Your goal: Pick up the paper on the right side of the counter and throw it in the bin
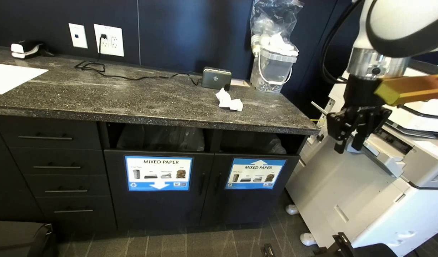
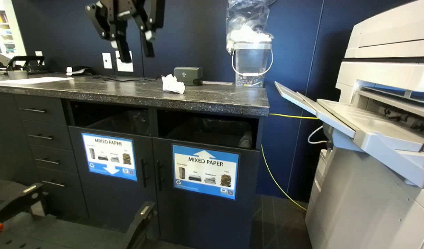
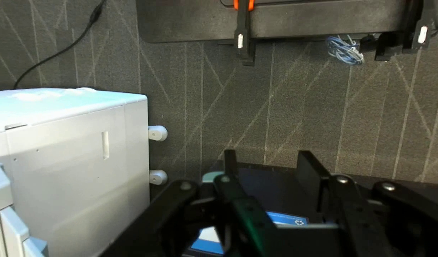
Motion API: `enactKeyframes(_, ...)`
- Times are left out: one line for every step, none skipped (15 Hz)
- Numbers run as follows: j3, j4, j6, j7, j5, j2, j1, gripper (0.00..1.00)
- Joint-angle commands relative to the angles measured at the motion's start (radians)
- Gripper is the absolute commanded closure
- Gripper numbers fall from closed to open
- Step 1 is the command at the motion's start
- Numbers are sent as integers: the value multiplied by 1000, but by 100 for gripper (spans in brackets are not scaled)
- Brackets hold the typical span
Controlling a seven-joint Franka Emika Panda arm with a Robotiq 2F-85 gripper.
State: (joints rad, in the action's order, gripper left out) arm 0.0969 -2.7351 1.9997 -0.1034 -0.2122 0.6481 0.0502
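**Hanging wide, holding nothing**

In an exterior view I see the gripper [image 1: 348,145] at four o'clock from the crumpled paper [image 1: 235,104], fingers well apart. The paper lies on the counter [image 1: 151,98], a dark box [image 1: 216,79] at eleven o'clock.

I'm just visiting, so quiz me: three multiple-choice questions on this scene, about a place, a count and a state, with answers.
1. Where is the crumpled paper?
A) on the floor
B) on the wall
C) on the counter

2. How many MIXED PAPER signs show?
A) one
B) two
C) five

3. How is the gripper?
A) open
B) shut on the paper
C) shut, empty

1 C: both exterior views show it lying there.
2 B: two black doors carry one each.
3 A: the wrist view shows its fingers apart.
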Motion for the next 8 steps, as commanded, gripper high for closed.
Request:
enactKeyframes(-60,1,-103,114,42,259,-71,26)
enactKeyframes(-71,4,-122,143,47,311,-86,26)
enactKeyframes(-83,18,-118,163,55,329,-99,26)
enactKeyframes(-104,20,-119,193,67,372,-113,26)
enactKeyframes(-112,25,-117,207,74,390,-123,26)
enactKeyframes(-123,31,-113,221,85,406,-132,26)
enactKeyframes(-137,36,-131,235,96,425,-138,26)
enactKeyframes(-147,44,-141,248,107,431,-145,26)
